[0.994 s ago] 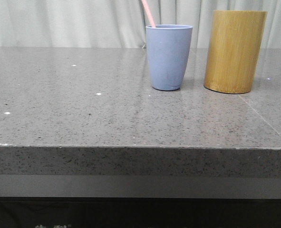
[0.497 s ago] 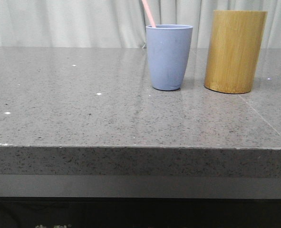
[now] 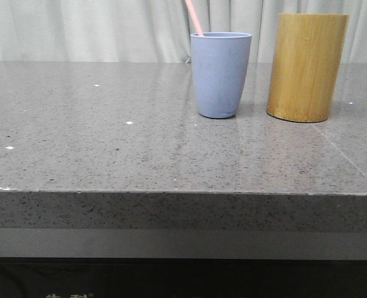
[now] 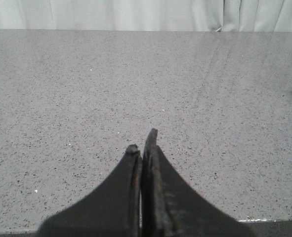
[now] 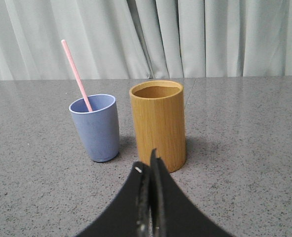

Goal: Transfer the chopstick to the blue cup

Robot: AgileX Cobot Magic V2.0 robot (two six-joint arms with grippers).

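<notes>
The blue cup [image 3: 220, 74] stands upright on the grey stone table, also in the right wrist view [image 5: 95, 127]. A pale pink chopstick [image 3: 194, 17] stands in it, leaning left, its upper part showing above the rim [image 5: 75, 73]. My right gripper [image 5: 146, 167] is shut and empty, held back and pointing toward the bamboo cylinder, apart from both containers. My left gripper [image 4: 142, 143] is shut and empty over bare tabletop, far to the left of the cup. Neither gripper shows in the front view.
A taller yellow-brown bamboo cylinder [image 3: 307, 67] stands just right of the blue cup, its open top looking empty [image 5: 158, 123]. The grey speckled table [image 3: 108, 143] has its front edge near the camera. Pale curtains hang behind.
</notes>
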